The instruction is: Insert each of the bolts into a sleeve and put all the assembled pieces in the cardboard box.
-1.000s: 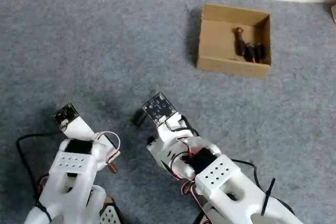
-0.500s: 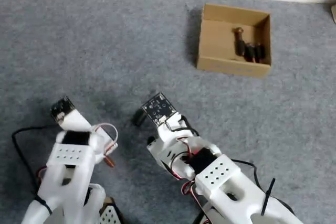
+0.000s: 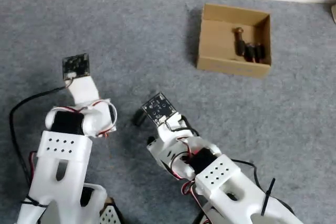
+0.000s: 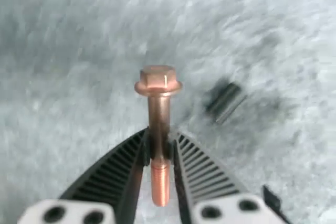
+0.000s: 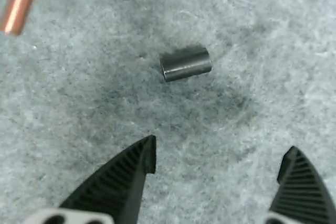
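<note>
Cardboard box point(image 3: 231, 67) held assembled pieces point(image 3: 249, 49). Left gripper point(image 4: 160, 141) clamped one copper bolt point(image 4: 158, 83); right gripper point(image 5: 220, 149) gaped above one loose sleeve point(image 5: 186, 63). That pair's insertion and boxing apparently remained

left arm point(image 3: 62, 150): at 8 o'clock in high view, stretched toward 12 | left gripper point(image 4: 159, 139): jaws clamped on the shank of a bolt point(image 4: 158, 85) | right arm point(image 3: 210, 171): at 6 o'clock, angled toward 11 | right gripper point(image 5: 220, 148): jaws spread wide
</note>
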Motion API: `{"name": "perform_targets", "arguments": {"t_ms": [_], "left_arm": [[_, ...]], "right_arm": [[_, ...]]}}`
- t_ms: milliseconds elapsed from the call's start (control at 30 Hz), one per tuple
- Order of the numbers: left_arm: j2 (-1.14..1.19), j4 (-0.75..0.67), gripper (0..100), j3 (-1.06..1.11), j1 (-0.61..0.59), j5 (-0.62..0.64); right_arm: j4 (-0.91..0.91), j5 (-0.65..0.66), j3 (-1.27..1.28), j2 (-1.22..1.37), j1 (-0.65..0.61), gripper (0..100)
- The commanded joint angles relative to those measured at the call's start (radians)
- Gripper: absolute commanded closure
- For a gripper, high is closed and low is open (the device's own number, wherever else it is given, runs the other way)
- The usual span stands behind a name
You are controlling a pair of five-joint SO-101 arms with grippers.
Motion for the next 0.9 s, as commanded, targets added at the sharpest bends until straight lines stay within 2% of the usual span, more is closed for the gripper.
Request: {"name": "perform_targets", "arguments": {"t_ms": [0,67,167,300,500,667,767,867], "left_arm": [[-0.012,-0.101,99,-0.053,0.048,0.005],[-0.01,-0.152,99,-0.018,0.048,0.077],[-0.012,-0.287,99,0.07,0.01,0.232],[-0.012,-0.405,99,0.122,-0.177,0.307],[-0.012,-0.411,99,0.113,-0.447,0.351],[-0.01,-0.473,99,0.128,-0.484,0.37],[-0.01,-0.508,99,0.143,-0.479,0.37],[-0.01,-0.528,99,0.151,-0.483,0.37]], "right_arm": [[-0.019,-0.014,-0.002,-0.004,0.022,65.9],[-0.031,-0.118,-0.01,0.004,0.028,65.9],[-0.148,-0.25,-0.013,0.005,0.031,65.9],[-0.232,-0.358,-0.013,0.007,0.025,65.9],[-0.325,-0.465,-0.013,0.008,-0.004,65.9],[-0.34,-0.542,-0.058,0.076,-0.005,70.7],[-0.332,-0.595,-0.157,0.255,-0.005,76.0],[-0.285,-0.6,-0.323,0.455,-0.007,75.9]]}}
